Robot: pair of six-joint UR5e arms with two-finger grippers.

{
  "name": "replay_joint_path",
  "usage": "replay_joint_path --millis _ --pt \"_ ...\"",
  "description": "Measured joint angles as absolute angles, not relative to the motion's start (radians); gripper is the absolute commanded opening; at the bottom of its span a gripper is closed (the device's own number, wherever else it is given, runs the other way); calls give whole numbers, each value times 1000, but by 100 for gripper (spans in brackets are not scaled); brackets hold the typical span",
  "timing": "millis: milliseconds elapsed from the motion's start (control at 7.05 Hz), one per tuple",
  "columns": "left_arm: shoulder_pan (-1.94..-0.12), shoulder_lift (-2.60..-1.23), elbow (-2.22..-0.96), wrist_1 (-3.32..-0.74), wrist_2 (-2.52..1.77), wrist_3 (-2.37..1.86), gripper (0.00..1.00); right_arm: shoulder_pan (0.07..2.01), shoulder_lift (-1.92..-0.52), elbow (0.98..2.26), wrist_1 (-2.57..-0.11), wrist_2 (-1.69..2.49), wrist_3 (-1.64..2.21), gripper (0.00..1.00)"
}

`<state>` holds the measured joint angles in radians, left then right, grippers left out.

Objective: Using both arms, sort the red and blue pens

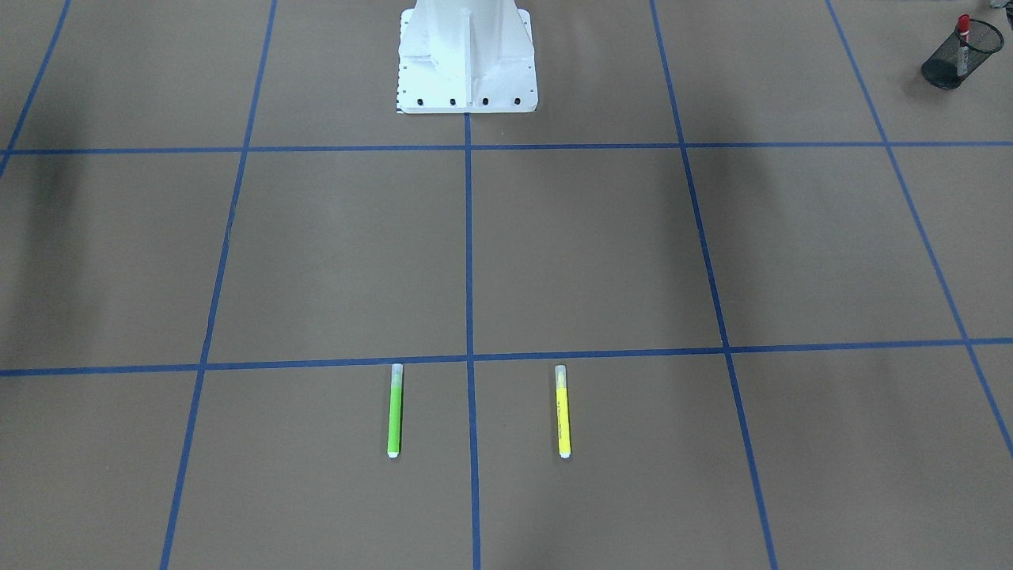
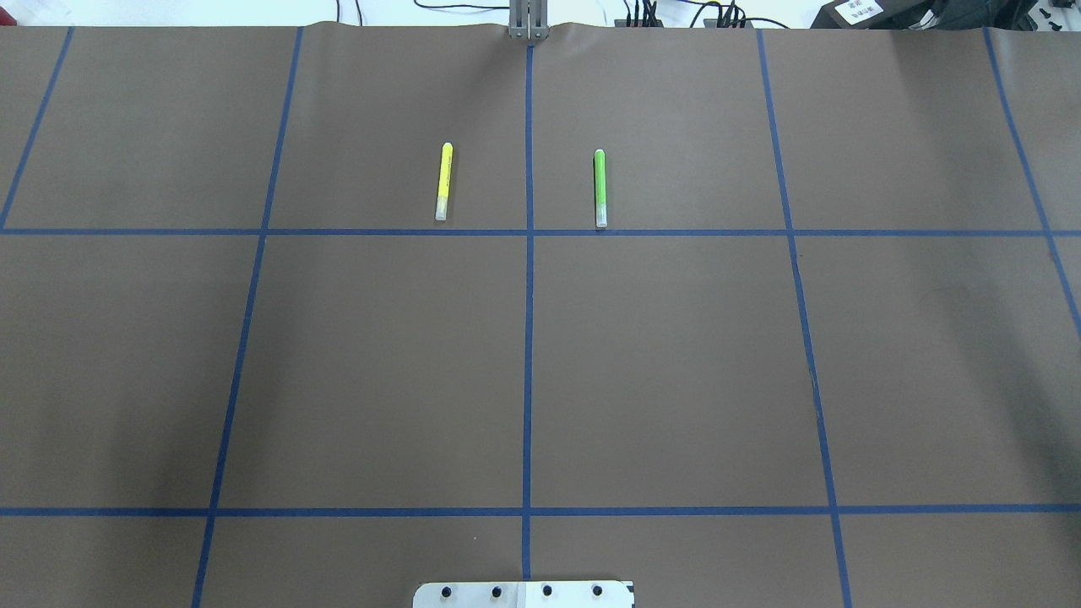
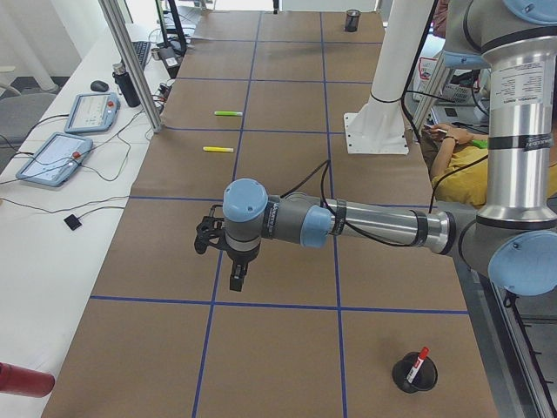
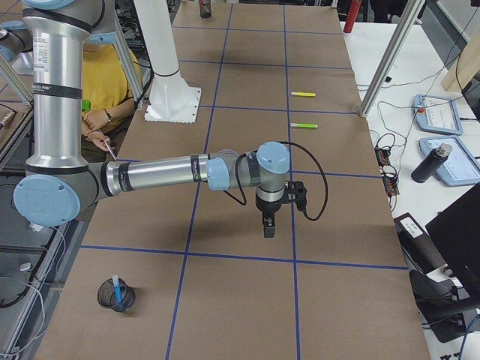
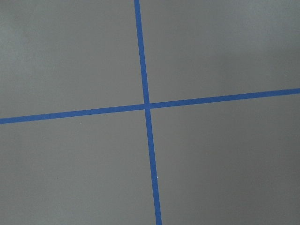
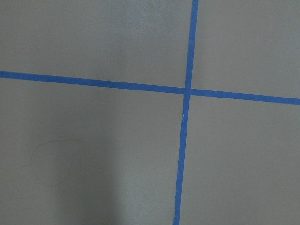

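The red marker (image 1: 963, 28) stands in a black mesh cup (image 1: 959, 57) at the table's end on my left, and the same marker (image 3: 418, 361) shows in the exterior left view. The blue pen (image 4: 118, 294) stands in another mesh cup (image 4: 117, 295) at the end on my right. My left gripper (image 3: 237, 280) hangs over the brown table with nothing seen in it. My right gripper (image 4: 268, 227) hangs likewise. Both show only in the side views, so I cannot tell whether they are open or shut. The wrist views show only blue tape crossings.
A green pen (image 1: 395, 412) and a yellow pen (image 1: 563, 413) lie parallel near the table's far edge. The white pedestal (image 1: 467, 63) stands between the robot's arms. A person in a yellow shirt (image 4: 105, 82) sits behind it. Tablets and a bottle (image 4: 424, 165) lie on the side desk.
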<state>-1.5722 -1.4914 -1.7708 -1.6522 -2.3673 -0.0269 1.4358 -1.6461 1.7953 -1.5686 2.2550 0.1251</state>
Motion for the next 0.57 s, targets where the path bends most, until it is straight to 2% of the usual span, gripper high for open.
replay_joint_path --millis 568 --pt "-1572 -1490 -1770 -1660 -2364 -29 100 1436 -1647 1789 -1568 2255 126 100"
